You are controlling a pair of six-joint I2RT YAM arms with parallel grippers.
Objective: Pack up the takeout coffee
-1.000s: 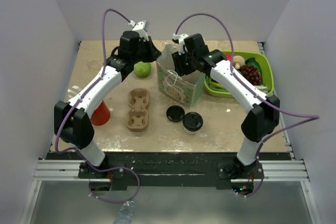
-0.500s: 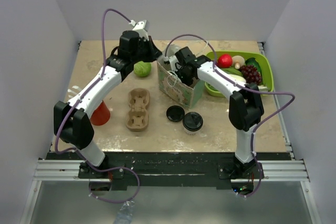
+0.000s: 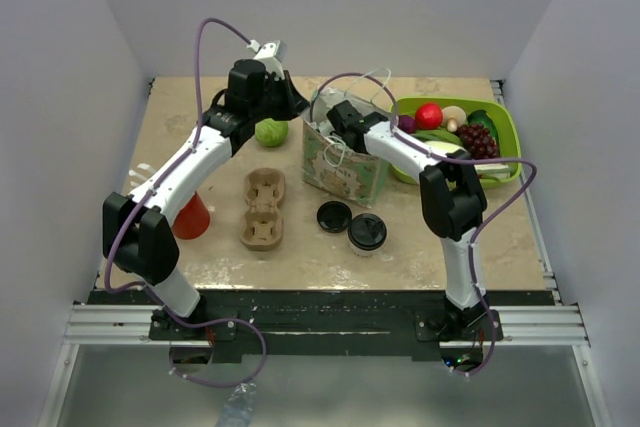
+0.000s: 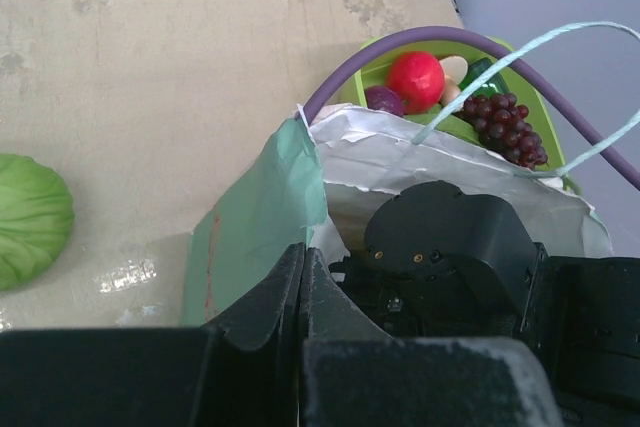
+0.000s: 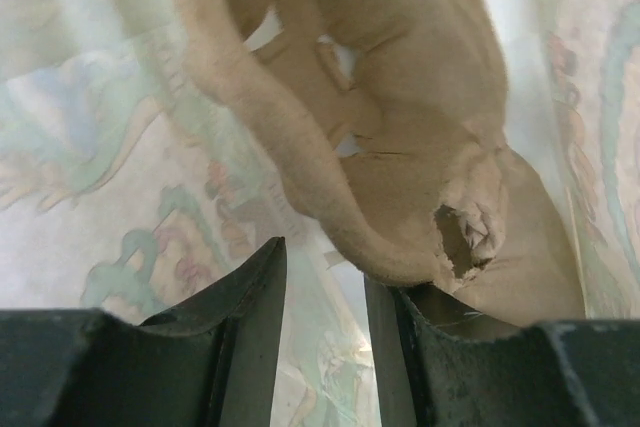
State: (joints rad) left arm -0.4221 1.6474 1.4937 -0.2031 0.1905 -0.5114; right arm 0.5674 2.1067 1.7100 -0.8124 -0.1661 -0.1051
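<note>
Takeout coffee [image 3: 367, 234] — 1 cup; left gripper [image 4: 303, 277] pinches bag [image 4: 255, 217], right gripper [image 5: 322, 269] clamps pulp tray [image 5: 400, 167].

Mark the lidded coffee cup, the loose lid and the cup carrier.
lidded coffee cup [image 3: 367, 232]: top external view, lid centre.
loose lid [image 3: 333, 216]: top external view, centre.
cup carrier [image 3: 263, 209]: top external view, middle between its wells.

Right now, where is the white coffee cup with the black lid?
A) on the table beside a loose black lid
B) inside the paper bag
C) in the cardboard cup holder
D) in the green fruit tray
A: the coffee cup stands on the table beside the loose black lid, outside the paper bag.
</note>
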